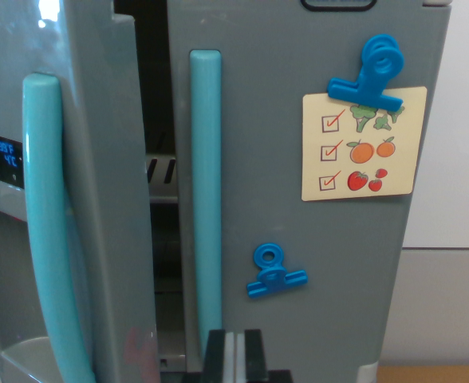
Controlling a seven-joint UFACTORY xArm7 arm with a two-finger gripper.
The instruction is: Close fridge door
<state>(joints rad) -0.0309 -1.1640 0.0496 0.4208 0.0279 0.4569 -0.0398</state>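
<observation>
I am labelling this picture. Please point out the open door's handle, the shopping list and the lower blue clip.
open door's handle point(47, 223), wrist view, mid shaft
shopping list point(362, 148), wrist view, card centre
lower blue clip point(274, 275), wrist view, clip body

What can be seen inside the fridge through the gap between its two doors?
Through the gap a shelf edge with slats shows, with dark space above and below it. No food is visible. The left door and right door cover the rest of the interior.

Counts on the toy fridge front

Two grey fridge doors, one at the left point(99, 159) and one at the right point(298, 239); two teal handles point(49, 223) point(206, 191); two blue clips, upper right point(374, 76) and lower centre point(274, 273); one checklist card point(362, 148) bearing three ticked boxes; one digital display point(1, 158) at left.
</observation>
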